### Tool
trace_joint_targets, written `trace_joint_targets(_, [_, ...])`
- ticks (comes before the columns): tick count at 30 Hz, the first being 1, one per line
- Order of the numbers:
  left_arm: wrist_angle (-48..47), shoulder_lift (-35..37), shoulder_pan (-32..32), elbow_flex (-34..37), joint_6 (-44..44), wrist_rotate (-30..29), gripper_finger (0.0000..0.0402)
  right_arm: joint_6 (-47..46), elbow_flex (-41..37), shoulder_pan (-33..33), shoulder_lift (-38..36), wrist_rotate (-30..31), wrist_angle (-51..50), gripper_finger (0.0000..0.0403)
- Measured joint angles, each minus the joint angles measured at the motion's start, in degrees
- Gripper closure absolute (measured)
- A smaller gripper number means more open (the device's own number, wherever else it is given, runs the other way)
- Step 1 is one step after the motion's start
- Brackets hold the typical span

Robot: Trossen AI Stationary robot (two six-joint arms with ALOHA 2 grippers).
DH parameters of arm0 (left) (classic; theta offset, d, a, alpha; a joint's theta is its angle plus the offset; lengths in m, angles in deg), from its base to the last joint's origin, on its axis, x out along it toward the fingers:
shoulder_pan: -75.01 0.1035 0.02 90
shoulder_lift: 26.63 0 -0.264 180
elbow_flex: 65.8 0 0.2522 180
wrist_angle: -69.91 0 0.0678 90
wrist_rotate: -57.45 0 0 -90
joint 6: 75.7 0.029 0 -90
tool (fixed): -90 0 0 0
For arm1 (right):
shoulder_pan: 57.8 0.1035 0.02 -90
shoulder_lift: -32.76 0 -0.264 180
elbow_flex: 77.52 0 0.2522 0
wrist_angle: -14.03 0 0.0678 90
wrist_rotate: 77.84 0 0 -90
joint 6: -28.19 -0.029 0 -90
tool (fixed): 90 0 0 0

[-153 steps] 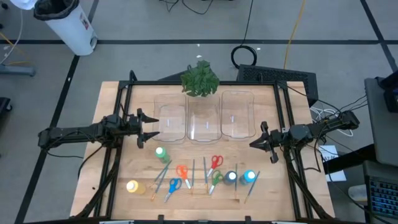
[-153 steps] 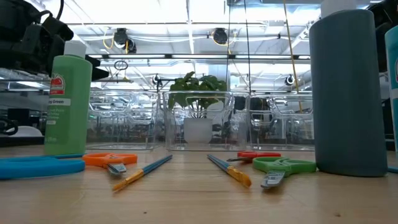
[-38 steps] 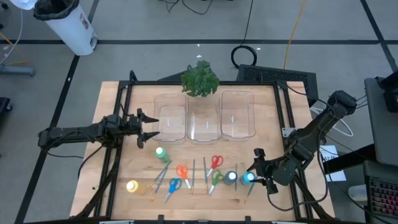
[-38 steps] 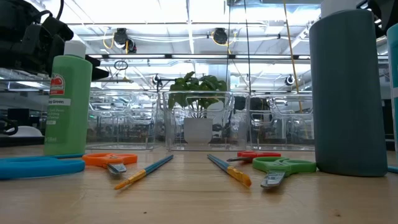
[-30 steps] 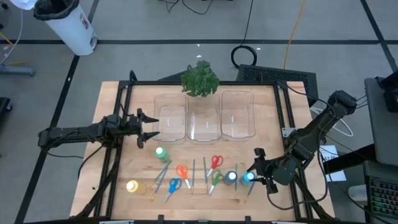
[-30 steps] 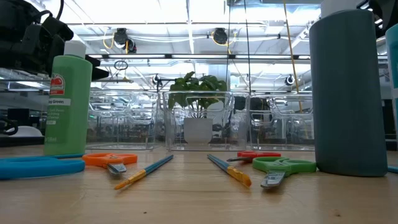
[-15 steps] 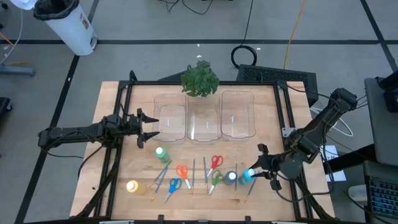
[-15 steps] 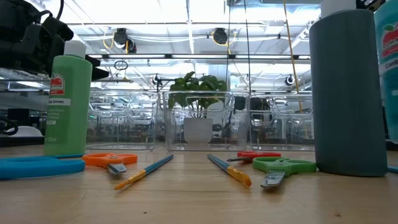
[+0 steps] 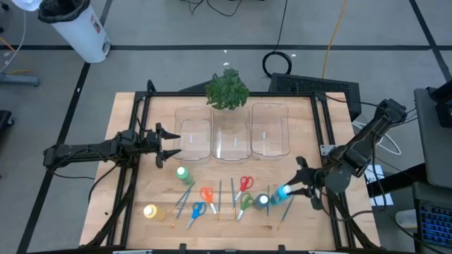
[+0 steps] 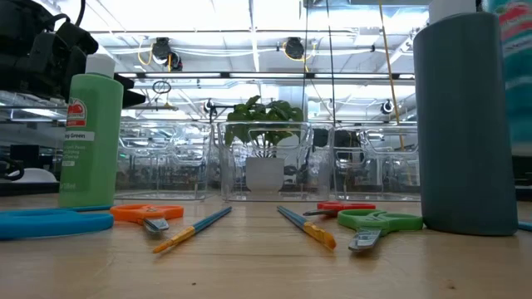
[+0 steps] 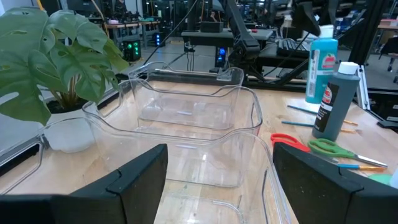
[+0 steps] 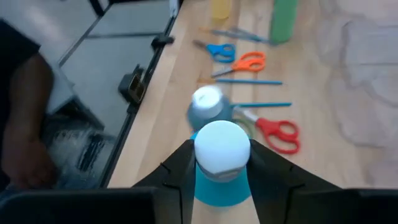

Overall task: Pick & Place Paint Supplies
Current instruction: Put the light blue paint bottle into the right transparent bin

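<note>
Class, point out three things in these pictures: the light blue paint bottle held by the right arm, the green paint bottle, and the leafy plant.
light blue paint bottle (image 12: pixel 222 149), right wrist view, on its white cap.
green paint bottle (image 10: pixel 91 141), low view, on its body.
leafy plant (image 9: pixel 227 89), high view, on its leaves.

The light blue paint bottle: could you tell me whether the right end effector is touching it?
Touching. The right wrist view shows the right end effector with both fingers pressed against the light blue paint bottle.

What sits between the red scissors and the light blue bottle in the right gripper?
In the high view, the green scissors and the dark blue bottle lie between the red scissors and the light blue bottle held by the right gripper.
</note>
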Motion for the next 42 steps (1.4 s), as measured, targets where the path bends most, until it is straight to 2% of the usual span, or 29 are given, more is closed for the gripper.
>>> trace_joint_targets(5, [0.00, 0.01, 0.01, 0.00, -0.01, 0.00, 0.0107, 4.66, 0.02, -5.56, -4.13, 0.09, 0.20, 0.0301])
trace_joint_targets(13, [0.00, 0.00, 0.00, 0.00, 0.00, 0.00, 0.0107, 17.24, 0.04, -18.73, -9.22, 1.21, 3.07, 0.0301])
trace_joint_targets(17, [0.00, 0.02, 0.00, 0.00, 0.00, 0.00, 0.0107, 24.65, 1.48, -26.46, -9.47, 1.01, 5.46, 0.0301])
trace_joint_targets(21, [0.00, 0.02, 0.00, 0.00, -0.02, 0.00, 0.0107, 28.14, 4.98, -36.35, -7.18, 0.54, 5.27, 0.0301])
trace_joint_targets(23, [0.00, 0.00, 0.00, 0.00, 0.00, 0.00, 0.0107, 28.28, 7.13, -42.65, -5.27, -2.85, 4.60, 0.0301])
trace_joint_targets(27, [-0.02, 0.00, 0.00, 0.00, 0.00, 0.00, 0.0107, 28.29, 10.50, -55.79, -0.20, -13.50, 2.41, 0.0301])
trace_joint_targets(32, [0.00, 0.01, 0.00, 0.00, 0.00, 0.00, 0.0107, 29.84, 11.30, -69.76, 7.78, -23.45, 2.07, 0.0301])
trace_joint_targets(36, [0.00, 0.02, 0.00, 0.00, -0.02, 0.00, 0.0107, 31.80, 11.34, -76.23, 13.82, -27.54, 2.87, 0.0301])
trace_joint_targets(42, [0.00, 0.02, 0.00, 0.00, 0.00, 0.00, 0.0107, 32.57, 11.37, -79.23, 20.78, -29.02, 6.62, 0.0301])
